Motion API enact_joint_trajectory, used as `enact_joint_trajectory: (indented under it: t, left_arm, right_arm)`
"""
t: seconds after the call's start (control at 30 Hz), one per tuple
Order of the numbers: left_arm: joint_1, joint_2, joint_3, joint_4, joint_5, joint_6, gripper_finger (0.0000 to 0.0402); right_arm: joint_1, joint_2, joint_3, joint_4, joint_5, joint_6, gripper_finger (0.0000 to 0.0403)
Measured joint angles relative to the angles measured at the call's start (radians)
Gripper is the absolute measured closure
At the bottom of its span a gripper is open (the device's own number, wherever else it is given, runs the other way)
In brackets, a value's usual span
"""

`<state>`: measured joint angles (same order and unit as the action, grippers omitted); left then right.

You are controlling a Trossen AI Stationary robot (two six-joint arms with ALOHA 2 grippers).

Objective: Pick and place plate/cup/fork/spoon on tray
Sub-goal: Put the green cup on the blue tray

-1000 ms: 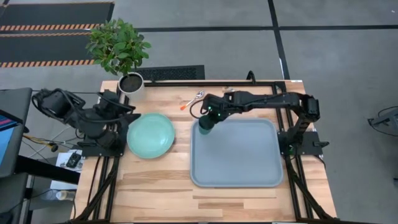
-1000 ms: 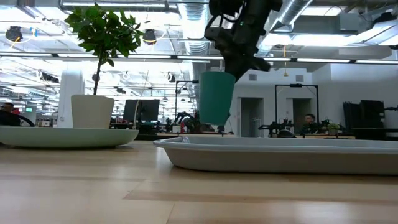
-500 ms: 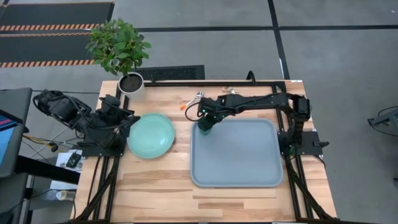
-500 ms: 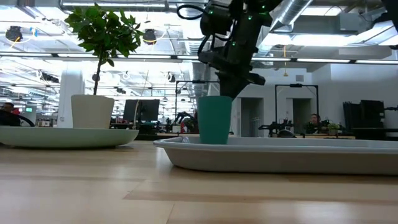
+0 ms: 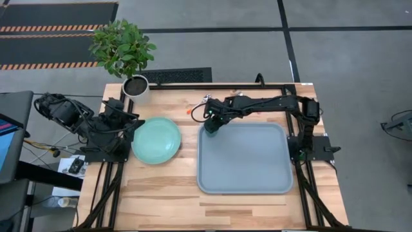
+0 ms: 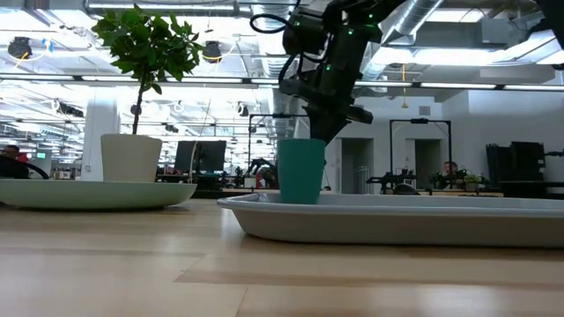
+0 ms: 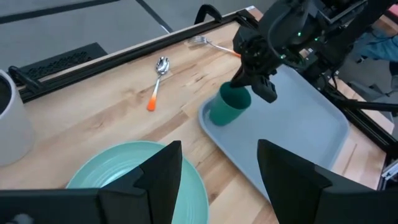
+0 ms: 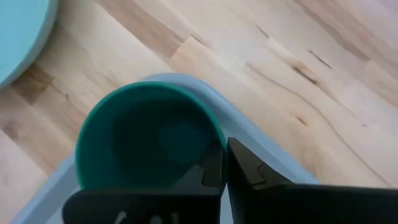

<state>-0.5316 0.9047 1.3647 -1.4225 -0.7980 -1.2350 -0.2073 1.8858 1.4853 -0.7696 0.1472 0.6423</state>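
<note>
The dark-green cup [image 5: 211, 130] stands upright on its base in the far left corner of the blue-grey tray [image 5: 244, 161]; it also shows in the low view [image 6: 300, 172]. My right gripper [image 5: 213, 120] is over it, shut on its rim. The mint-green plate [image 5: 156, 140] lies flat on the table to the left of the tray. My left gripper [image 7: 217, 180] is open and empty beside the plate's left edge. The orange-handled spoon [image 7: 157, 79] and fork [image 7: 210, 43] lie on the table beyond the tray's far left corner. My right gripper holds the cup's rim [image 8: 219, 142] with one finger [image 8: 200, 177] inside the cup and the other [image 8: 255, 174] outside. The fingers come from above, slanting down. The cup stands upright with its base on the tray [image 6: 397, 220].
A white pot [image 5: 136, 87] with a leafy plant stands at the table's far left corner. The near part of the table in front of the tray and plate is bare wood. People sit in the room beyond the table.
My right gripper has gone down and a little toward the table's left edge with the cup. The cup hung tilted above the tray's far left corner a second ago; it now stands upright on the tray there.
</note>
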Motion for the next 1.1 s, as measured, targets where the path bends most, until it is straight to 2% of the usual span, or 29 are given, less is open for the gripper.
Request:
enact_joint_trajectory:
  t: [0.43,0.9,1.1]
  left_arm:
    - [0.000,0.000,0.000,-0.001,0.005,0.000,0.0205]
    - [0.000,0.000,0.000,-0.001,0.006,0.003,0.0205]
    - [0.000,0.005,0.000,-0.022,0.011,-0.042,0.0205]
  right_arm:
    - [0.004,0.001,-0.001,0.022,-0.015,0.001,0.0367]
    - [0.002,0.000,-0.002,0.022,-0.016,0.002,0.0269]
    - [0.002,-0.068,-0.002,0.023,-0.040,-0.021,0.0233]
